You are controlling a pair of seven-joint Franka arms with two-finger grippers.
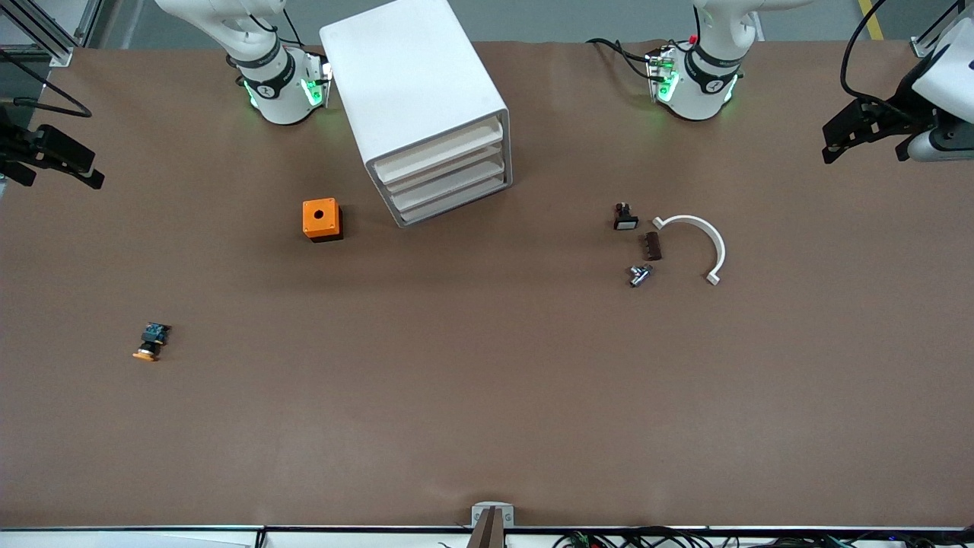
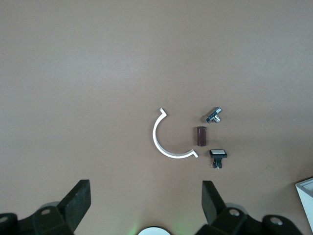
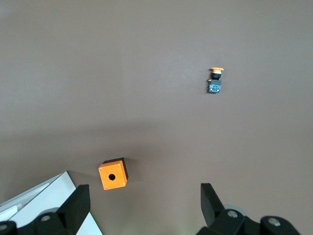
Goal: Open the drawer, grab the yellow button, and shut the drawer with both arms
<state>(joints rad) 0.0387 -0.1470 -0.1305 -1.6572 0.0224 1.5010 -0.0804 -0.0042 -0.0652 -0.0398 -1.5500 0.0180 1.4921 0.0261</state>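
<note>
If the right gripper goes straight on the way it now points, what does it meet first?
Probably only the bare brown table. The open right gripper points down at it; the orange cube with a hole lies just off that line, near one finger, though depth is unclear.

Both arms are glossy white with rounded bases, each base wearing a black ring band with a small white mark and glowing green lights low on its sides, and black cables trail off beside them, with a red dot of a connector by the left arm's base. The left gripper (image 1: 867, 137) and the right gripper (image 1: 53, 156) are matte black, blocky pieces with black cable looping into them. From the wrists, each pair of black fingers (image 2: 78, 203) (image 3: 78, 205) is wedge-shaped, with silvery screw heads in the mounts
</note>
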